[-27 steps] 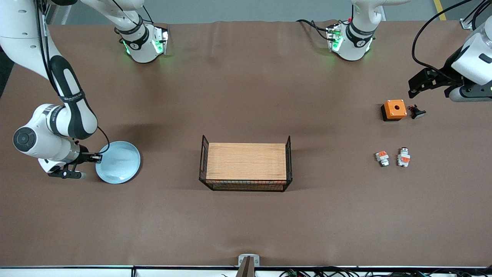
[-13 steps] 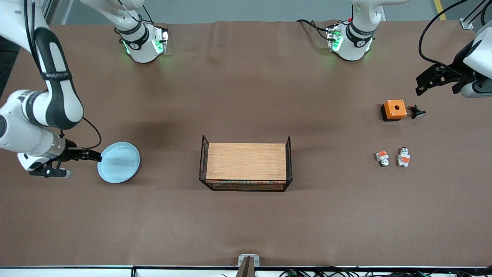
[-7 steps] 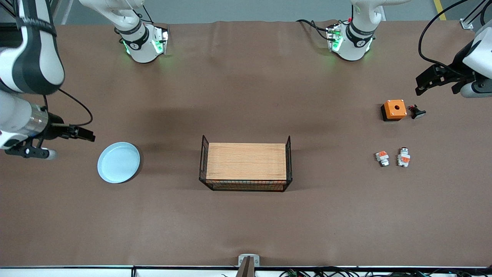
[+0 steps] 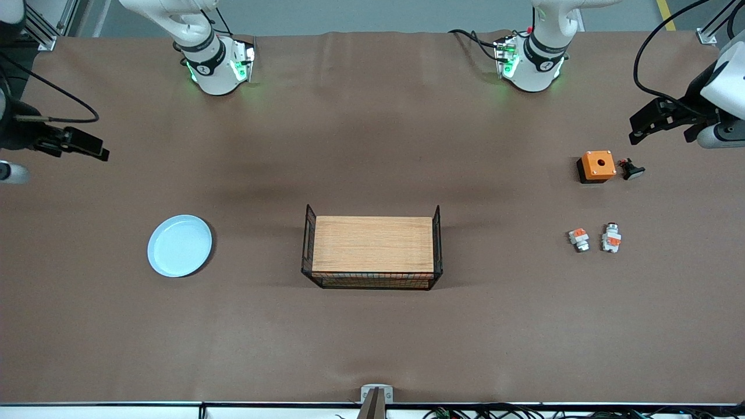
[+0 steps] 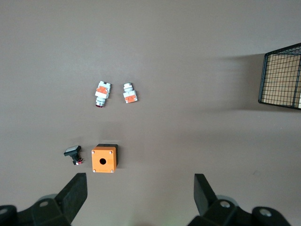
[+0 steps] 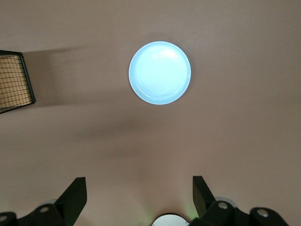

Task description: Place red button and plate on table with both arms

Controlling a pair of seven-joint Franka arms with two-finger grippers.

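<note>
The pale-blue plate (image 4: 179, 254) (image 6: 160, 73) lies flat on the brown table (image 4: 372, 151) toward the right arm's end, with nothing touching it. My right gripper (image 4: 93, 148) (image 6: 138, 188) hangs open and empty, up in the air and well clear of the plate. The red button (image 4: 611, 237) (image 5: 102, 93) lies on the table toward the left arm's end, beside a shorter white-and-orange part (image 4: 578, 239) (image 5: 130, 93). High over that end of the table, my left gripper (image 4: 640, 129) (image 5: 140, 188) is open and empty.
A wooden-topped crate with black wire ends (image 4: 372, 247) (image 5: 282, 77) (image 6: 16, 82) stands mid-table. An orange box with a hole (image 4: 596, 166) (image 5: 104, 158) and a small black part (image 4: 631, 170) (image 5: 73, 154) lie farther from the front camera than the button.
My right gripper has let go of the plate's rim, risen and drawn back toward its edge of the table. The plate has settled flat. The left arm has hardly moved.
</note>
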